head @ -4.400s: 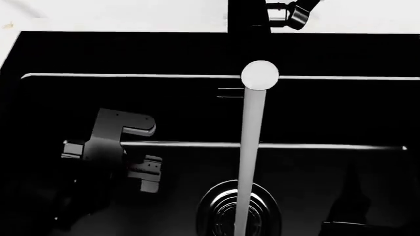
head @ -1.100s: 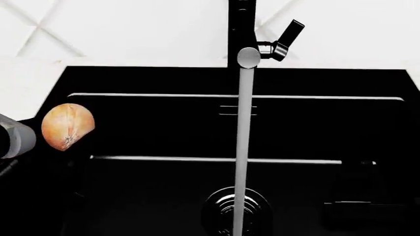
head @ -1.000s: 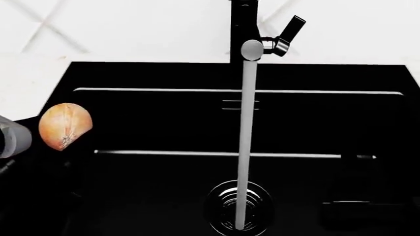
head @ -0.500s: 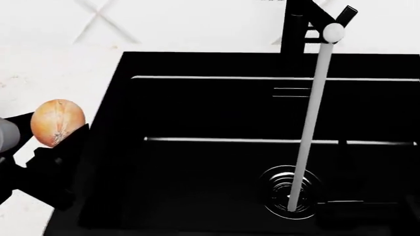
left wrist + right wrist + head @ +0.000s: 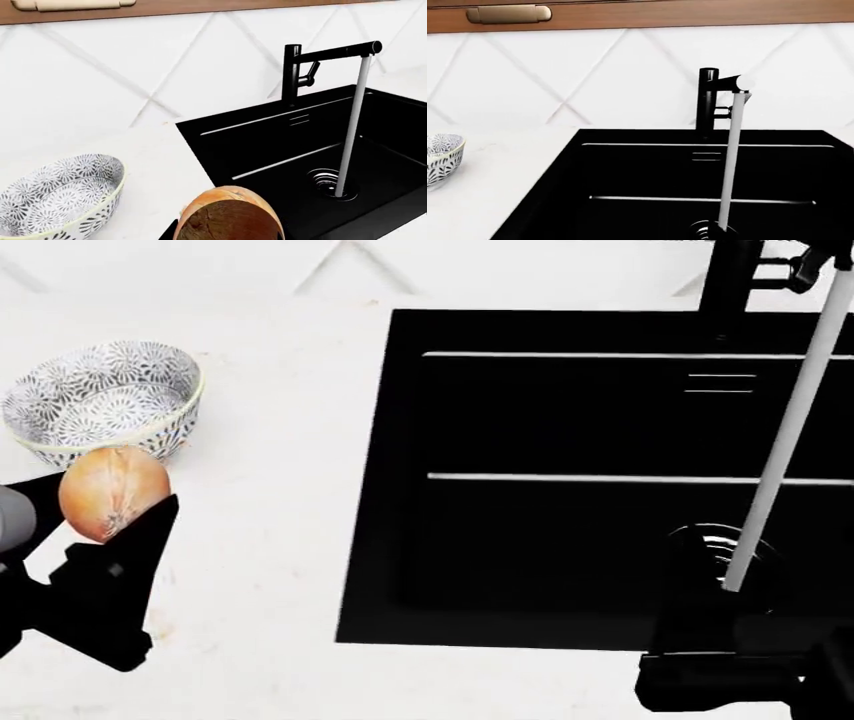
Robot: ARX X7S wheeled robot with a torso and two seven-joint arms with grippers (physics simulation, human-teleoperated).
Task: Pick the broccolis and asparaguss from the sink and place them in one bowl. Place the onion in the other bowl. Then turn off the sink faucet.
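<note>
- Clearly, left gripper [image 5: 114, 530] was clamped on the onion [image 5: 115, 492] — over the counter [image 5: 267, 570], left of the sink [image 5: 561, 420], near the patterned bowl [image 5: 104, 400].
- Faucet [image 5: 707, 102] ran water into the sink.
- Right gripper [image 5: 721, 670] — dark, at the sink's near edge; opening couldn't be told.

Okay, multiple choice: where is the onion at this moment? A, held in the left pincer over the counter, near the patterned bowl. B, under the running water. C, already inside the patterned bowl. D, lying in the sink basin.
A: the onion sits gripped in the left pincer above the white counter, just short of the patterned bowl, clear of the sink.
</note>
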